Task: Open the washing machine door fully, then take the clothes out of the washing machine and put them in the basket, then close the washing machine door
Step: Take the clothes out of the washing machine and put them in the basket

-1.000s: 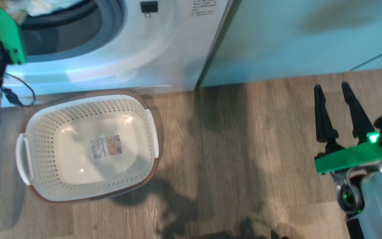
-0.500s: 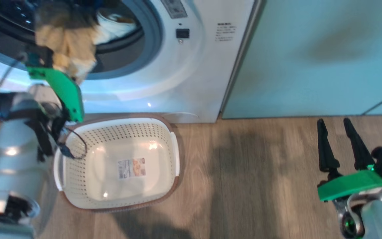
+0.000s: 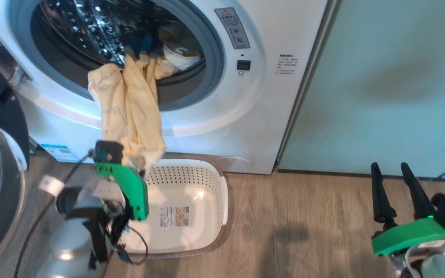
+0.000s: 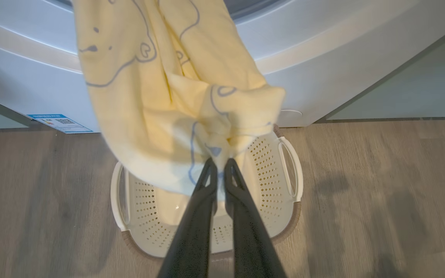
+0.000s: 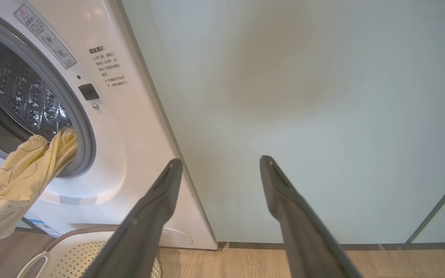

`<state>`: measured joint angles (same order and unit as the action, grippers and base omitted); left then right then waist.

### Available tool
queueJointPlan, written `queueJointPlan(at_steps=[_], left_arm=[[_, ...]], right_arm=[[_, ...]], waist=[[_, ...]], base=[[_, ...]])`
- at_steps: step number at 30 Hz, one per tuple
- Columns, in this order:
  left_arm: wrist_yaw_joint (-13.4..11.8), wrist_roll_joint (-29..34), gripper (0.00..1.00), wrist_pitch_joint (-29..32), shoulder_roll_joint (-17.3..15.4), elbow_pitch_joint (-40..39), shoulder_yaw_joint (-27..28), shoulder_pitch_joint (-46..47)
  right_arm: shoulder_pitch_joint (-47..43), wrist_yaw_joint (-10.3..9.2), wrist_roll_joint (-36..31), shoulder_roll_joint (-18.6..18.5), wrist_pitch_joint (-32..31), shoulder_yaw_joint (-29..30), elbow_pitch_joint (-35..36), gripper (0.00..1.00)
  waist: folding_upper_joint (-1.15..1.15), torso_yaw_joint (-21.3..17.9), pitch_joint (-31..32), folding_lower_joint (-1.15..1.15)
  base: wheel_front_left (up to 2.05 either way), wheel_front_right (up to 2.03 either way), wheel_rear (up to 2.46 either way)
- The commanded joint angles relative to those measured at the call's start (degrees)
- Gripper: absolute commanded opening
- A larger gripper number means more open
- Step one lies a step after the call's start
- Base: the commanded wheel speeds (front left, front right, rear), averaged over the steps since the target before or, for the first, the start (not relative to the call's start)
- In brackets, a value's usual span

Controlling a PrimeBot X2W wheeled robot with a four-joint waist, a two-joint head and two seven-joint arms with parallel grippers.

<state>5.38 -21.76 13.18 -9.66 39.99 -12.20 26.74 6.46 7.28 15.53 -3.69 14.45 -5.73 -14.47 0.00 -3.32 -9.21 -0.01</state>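
My left hand [image 4: 219, 166] has its 2 fingertips buried in the clothes [image 4: 160, 96], which also cover the far rim of the basket [image 4: 292, 173]. In the head view the washing machine door [image 3: 4, 116] is cut off at the left edge. What lies deeper in the drum [image 3: 91, 34] is more fabric, white and blue.

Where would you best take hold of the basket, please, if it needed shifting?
Probably by the white side handle on the open right gripper's side of the basket, coming from above: it stands off the rim as a loop with a gap, and the left gripper holds the yellow garment over the other end.
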Motion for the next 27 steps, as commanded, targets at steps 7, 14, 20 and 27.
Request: queueJointPlan(at_steps=[7,14,20,27], left_arm=[[-0.9,-0.9,0.00,-0.2,1.1,-3.5,0.0,-4.5],[-1.1,-1.8,0.00,-0.5,2.5,0.2,-1.0,-7.8],[-0.6,-2.6,0.00,-1.9,3.6,5.5,-1.6,-7.9],[0.0,-3.1,0.00,-5.3,3.8,12.6,-1.7,-4.7]], right_arm=[[-0.1,0.21,-0.4,-1.7,0.5,-1.8,1.4,1.00],[-0.3,0.21,-0.3,-2.4,0.5,-2.2,1.5,1.00],[-0.2,0.21,-0.2,-2.7,0.5,-2.4,1.7,1.00],[0.6,0.21,-0.2,-2.9,0.5,-2.9,1.9,1.00]], waist=[[0.00,0.4,1.6,0.01],[0.00,-1.1,1.5,0.01],[0.00,-2.3,1.0,0.01],[0.00,-3.4,-0.6,0.01]], base=[[0.00,0.00,0.00],[0.00,0.00,0.00],[0.00,0.00,0.00],[0.00,0.00,0.00]])
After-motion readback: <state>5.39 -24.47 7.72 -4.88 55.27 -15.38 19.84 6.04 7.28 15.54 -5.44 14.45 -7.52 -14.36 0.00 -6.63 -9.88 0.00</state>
